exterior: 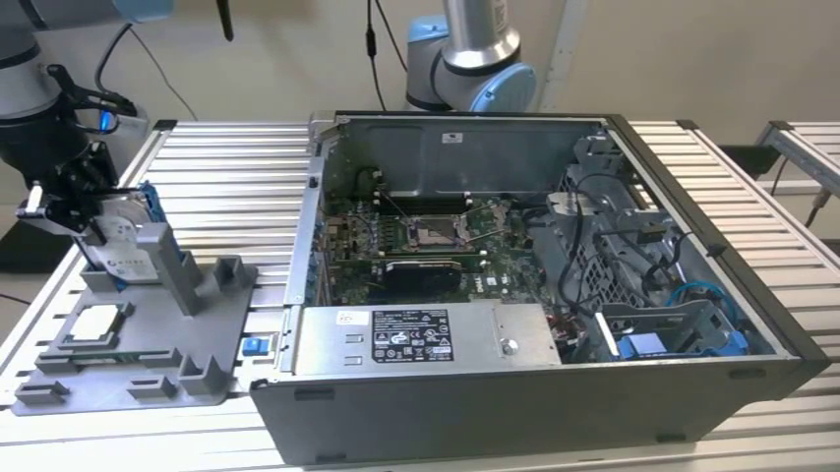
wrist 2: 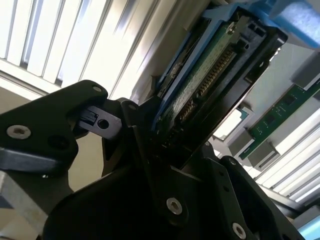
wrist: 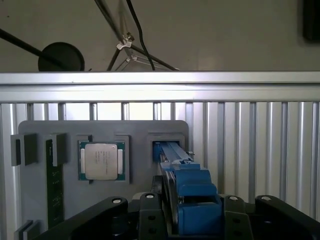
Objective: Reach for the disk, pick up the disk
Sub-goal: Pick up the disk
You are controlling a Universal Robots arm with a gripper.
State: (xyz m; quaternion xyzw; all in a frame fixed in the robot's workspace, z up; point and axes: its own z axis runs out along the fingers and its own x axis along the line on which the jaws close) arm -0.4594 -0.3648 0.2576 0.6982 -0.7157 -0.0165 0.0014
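Jaws tight on edges of upright disk (exterior: pixel 125 246)

Disk (exterior: pixel 126 246) stands upright in the holder (exterior: pixel 197 329) on the counter (exterior: pixel 223 177), chip (exterior: pixel 94 323) lying in front of it; computer case (exterior: pixel 525 393) sits to the exterior view's right.

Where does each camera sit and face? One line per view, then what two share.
Exterior view: stands apart, high beside the slatted table, looking down on the open computer case and grey fixture plate; the arm shows at the exterior view's left.
First wrist view: on the wrist, looking along the gripper onto the plate, the processor chip and the disk.
Second wrist view: on the wrist, close against the disk's connector edge; gripper body in front.
Shared: both wrist views show disk and gripper.
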